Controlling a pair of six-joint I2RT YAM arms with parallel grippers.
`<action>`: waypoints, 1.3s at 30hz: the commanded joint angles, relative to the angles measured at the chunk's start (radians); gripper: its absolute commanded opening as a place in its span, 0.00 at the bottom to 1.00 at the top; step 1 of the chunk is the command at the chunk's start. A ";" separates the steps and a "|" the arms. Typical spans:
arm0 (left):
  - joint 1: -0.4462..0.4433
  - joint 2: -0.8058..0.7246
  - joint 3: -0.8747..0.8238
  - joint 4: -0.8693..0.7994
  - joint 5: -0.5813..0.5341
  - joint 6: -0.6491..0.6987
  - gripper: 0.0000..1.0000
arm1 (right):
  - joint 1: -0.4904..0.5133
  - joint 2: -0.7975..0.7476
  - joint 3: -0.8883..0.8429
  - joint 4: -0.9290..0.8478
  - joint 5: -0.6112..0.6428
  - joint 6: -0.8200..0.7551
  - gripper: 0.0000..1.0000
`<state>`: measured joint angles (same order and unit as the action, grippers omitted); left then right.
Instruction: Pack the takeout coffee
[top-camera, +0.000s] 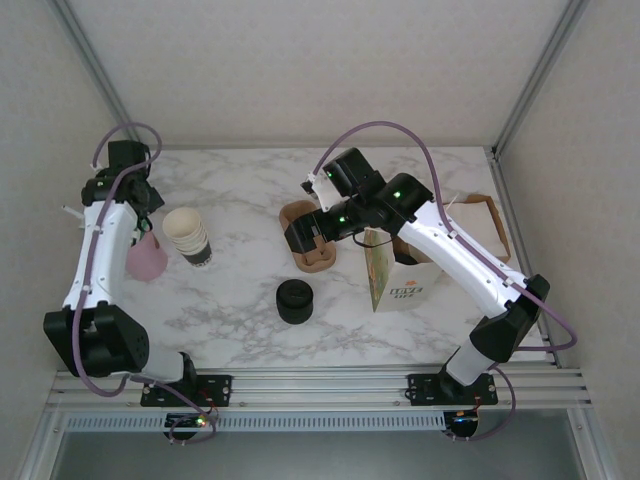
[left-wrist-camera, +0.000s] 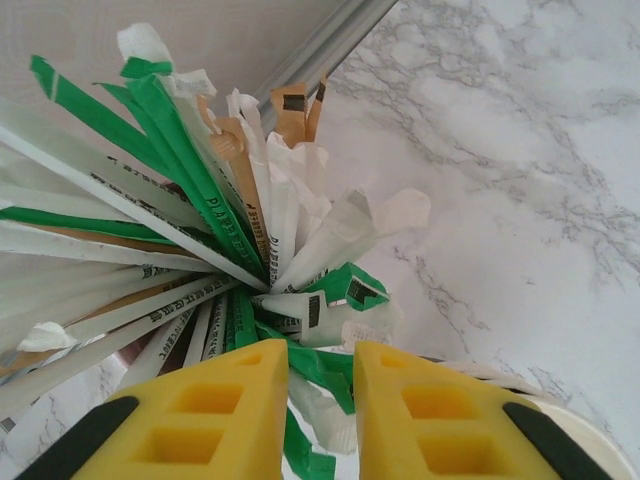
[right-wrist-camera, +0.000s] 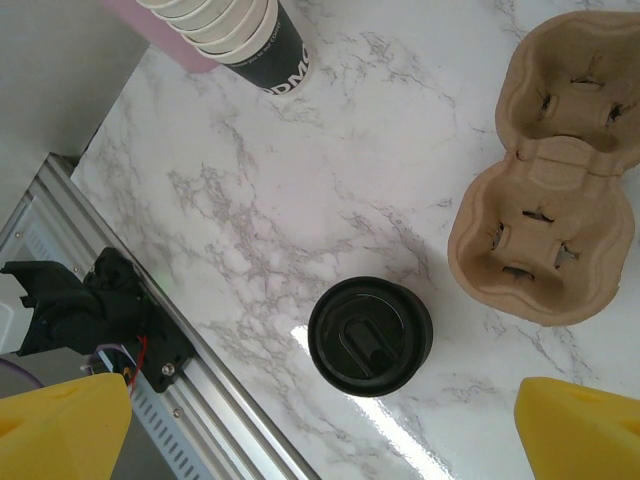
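The coffee (top-camera: 294, 301) stands upright on the table (top-camera: 240, 300), near its front middle. Its long axis is vertical and its black lid faces up. The carrier (right-wrist-camera: 545, 200) lies near it. My right gripper (right-wrist-camera: 320, 440) hangs over this spot, jaws spread wide, holding nothing. My left gripper (left-wrist-camera: 320, 350) sits among wrapped straws (left-wrist-camera: 200, 200), with a green wrapper in the narrow gap between its fingers. I cannot tell whether they pinch it.

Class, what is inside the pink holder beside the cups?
Paper-wrapped straws in green and white fan out of the pink holder, with a few brown ones. Their lower ends and the holder's bottom are hidden.
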<state>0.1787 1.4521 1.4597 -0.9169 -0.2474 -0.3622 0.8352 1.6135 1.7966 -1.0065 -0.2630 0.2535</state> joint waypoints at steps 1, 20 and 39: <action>0.010 0.019 0.013 -0.015 -0.005 0.016 0.25 | -0.008 -0.023 -0.005 0.011 -0.014 -0.010 0.99; 0.008 0.030 0.010 -0.010 0.016 0.017 0.17 | -0.011 -0.023 -0.017 0.019 -0.018 -0.011 0.99; 0.005 -0.038 0.117 -0.100 -0.011 0.017 0.00 | -0.012 -0.029 -0.014 0.025 -0.027 -0.003 0.99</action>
<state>0.1787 1.4609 1.5269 -0.9653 -0.2333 -0.3550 0.8288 1.6135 1.7836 -1.0050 -0.2657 0.2535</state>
